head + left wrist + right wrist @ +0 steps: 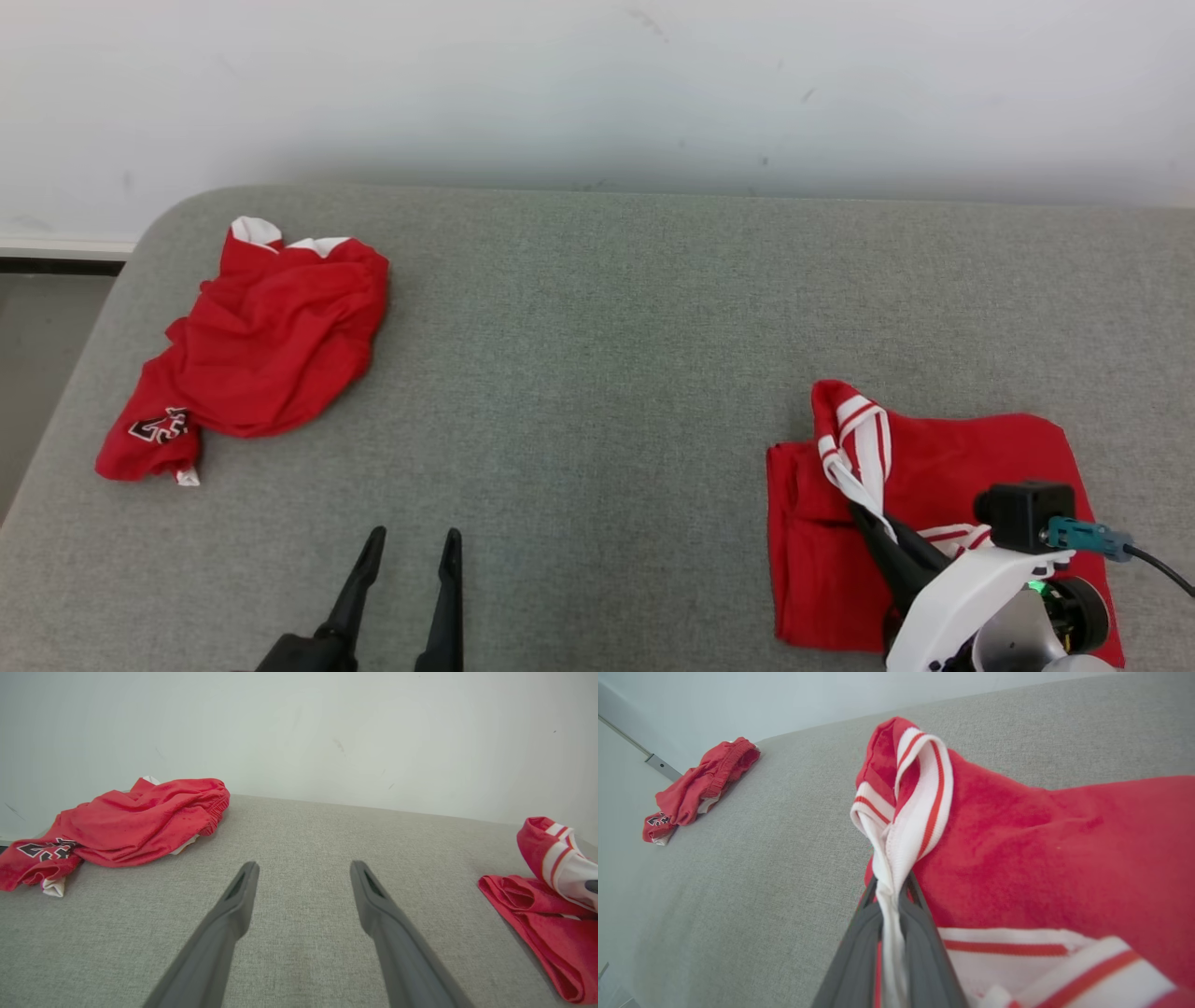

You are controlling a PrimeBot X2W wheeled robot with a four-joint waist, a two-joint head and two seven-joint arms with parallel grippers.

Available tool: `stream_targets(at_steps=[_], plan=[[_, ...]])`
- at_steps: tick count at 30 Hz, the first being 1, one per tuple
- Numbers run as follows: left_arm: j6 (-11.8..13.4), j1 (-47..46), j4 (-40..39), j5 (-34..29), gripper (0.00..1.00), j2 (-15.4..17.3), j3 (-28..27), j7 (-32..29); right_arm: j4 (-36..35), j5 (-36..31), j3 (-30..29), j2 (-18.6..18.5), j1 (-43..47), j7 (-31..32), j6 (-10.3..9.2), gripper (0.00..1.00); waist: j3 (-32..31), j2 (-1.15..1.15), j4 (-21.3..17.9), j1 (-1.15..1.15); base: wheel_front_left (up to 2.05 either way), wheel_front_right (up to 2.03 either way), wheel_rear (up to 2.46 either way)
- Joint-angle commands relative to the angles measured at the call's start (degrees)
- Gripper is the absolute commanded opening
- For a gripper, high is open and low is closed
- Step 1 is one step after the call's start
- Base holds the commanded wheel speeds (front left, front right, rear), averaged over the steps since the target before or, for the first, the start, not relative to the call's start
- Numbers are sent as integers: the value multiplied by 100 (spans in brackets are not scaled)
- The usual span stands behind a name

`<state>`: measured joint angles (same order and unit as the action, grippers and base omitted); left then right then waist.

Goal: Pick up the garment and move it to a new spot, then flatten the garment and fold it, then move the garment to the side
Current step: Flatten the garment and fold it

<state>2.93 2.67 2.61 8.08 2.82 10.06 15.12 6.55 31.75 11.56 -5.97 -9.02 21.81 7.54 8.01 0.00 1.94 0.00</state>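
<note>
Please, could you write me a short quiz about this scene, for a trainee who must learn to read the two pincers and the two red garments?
1. True or false: the left pincer is shut on cloth.
2. What does the right pincer grip? A) the white striped trim of the folded red garment; B) a towel; C) nothing.
3. Fill in: the crumpled red garment lies on the robot's ____ side of the grey table.
Key: 1 false; 2 A; 3 left.
</note>
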Motion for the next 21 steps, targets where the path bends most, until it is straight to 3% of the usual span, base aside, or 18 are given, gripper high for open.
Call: stream_targets(at_steps=[1, 2, 3, 12, 17, 21], plan=[[13, 67, 4, -17, 100, 16, -2, 1, -3, 7, 26, 34, -53, -104, -11, 27, -1, 0, -3, 0, 0, 0, 0], [16, 79, 7, -14, 100, 16, 3, 1, -6, -8, 2, 58, -56, -186, -11, 82, -3, 0, -7, 0, 0, 0, 0], [20, 91, 10, -16, 100, 16, 9, 1, -19, -5, -51, 97, -53, -263, -11, 100, -6, 0, -13, 0, 0, 0, 0], [28, 160, -15, -46, 100, 16, -7, 1, -833, 275, -366, 283, 272, -1165, -11, 100, -86, 0, -102, 0, 0, 0, 0], [19, 182, -39, -68, 100, 16, -68, 1, -1252, -614, -687, -27, 601, -2012, -11, 100, -166, 0, -152, 0, 0, 0, 0], [13, 237, -65, -108, 100, 16, -137, 1, -1155, -1352, -1123, -292, 880, -2791, -11, 100, -257, 0, -187, 0, 0, 0, 0]])
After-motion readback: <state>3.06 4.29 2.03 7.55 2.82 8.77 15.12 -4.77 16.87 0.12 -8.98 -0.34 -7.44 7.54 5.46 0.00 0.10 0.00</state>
